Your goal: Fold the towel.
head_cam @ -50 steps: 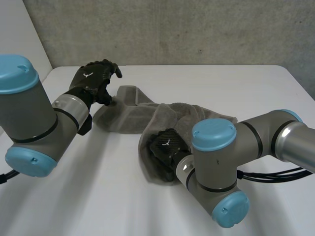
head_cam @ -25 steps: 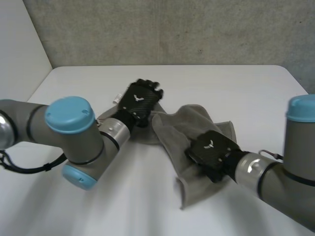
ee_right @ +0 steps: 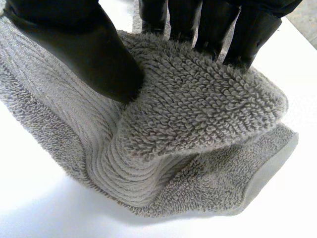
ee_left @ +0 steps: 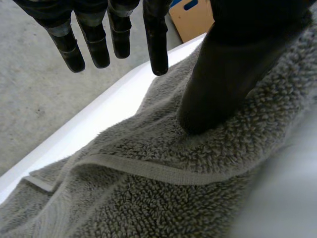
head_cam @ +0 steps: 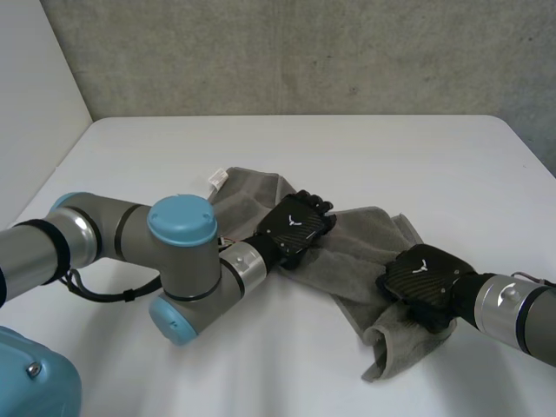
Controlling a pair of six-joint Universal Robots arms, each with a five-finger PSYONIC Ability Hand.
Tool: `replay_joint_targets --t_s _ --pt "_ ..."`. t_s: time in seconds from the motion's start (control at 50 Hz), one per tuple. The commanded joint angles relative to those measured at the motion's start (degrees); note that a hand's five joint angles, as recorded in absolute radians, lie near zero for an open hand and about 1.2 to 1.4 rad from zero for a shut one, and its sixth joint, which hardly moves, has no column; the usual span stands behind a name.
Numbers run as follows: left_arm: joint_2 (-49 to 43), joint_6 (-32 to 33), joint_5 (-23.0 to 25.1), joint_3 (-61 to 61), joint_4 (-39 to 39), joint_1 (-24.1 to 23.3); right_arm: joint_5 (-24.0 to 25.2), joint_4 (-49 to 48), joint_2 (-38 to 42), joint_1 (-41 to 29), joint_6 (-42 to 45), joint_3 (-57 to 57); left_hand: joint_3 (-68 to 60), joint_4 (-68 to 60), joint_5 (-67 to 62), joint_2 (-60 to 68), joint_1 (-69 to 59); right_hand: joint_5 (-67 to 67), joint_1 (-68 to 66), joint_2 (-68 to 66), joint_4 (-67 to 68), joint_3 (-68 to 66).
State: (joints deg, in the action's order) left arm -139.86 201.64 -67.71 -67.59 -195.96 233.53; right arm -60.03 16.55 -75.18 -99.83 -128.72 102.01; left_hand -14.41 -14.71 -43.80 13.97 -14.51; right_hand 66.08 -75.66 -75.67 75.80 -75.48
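On the white table (head_cam: 408, 152), pinched a plump fold of the rumpled, loopy grey towel (head_cam: 360, 248) between right hand (head_cam: 424, 280) thumb and fingers, pressed left hand (head_cam: 295, 228) thumb into its mid-length pile, fingers straight.

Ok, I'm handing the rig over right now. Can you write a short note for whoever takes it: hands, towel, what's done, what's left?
Left robot hand: open, fingers straight above the towel, thumb pressing its middle.
Right robot hand: shut on a bunched fold near the towel's end closest to the robot, pinched between thumb and fingers.
Towel: crumpled in a diagonal strip on the white table.
Done: no neat fold yet.
Left: spread it flat, then fold.
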Motion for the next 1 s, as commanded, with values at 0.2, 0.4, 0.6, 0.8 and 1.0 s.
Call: replay_joint_targets --t_s 0.2,0.4,0.6,0.8,1.0 --pt "6.9 0.1 0.8 -4.1 1.1 4.2 -2.3 -0.5 4.0 0.2 -2.6 -7.7 3.4 3.7 42.7 -2.9 3.5 3.9 -4.3 -4.3 4.2 -4.5" --pt "7.8 0.1 1.0 -6.2 0.8 4.8 -5.9 0.1 3.1 0.2 -7.6 -12.0 3.7 4.0 43.1 -3.2 3.8 -51.5 51.1 51.1 -51.3 50.9" --pt "4.6 0.9 1.2 -5.7 0.1 4.7 -6.3 2.3 -4.7 -0.4 -20.4 -10.4 3.7 4.0 43.1 -3.2 3.8 -66.1 65.7 65.7 -65.8 65.5" --pt "1.5 3.2 1.2 -3.8 0.0 4.7 -5.8 0.9 -7.7 -4.6 -23.9 -2.3 2.9 3.1 42.2 -2.4 3.0 -66.1 65.7 65.7 -65.8 65.5" --pt "-1.1 3.2 1.3 -2.0 0.0 3.9 -12.3 -14.4 -7.5 -7.7 -26.7 7.3 0.8 1.1 40.2 -0.4 0.9 -66.1 65.7 65.7 -65.8 65.5"
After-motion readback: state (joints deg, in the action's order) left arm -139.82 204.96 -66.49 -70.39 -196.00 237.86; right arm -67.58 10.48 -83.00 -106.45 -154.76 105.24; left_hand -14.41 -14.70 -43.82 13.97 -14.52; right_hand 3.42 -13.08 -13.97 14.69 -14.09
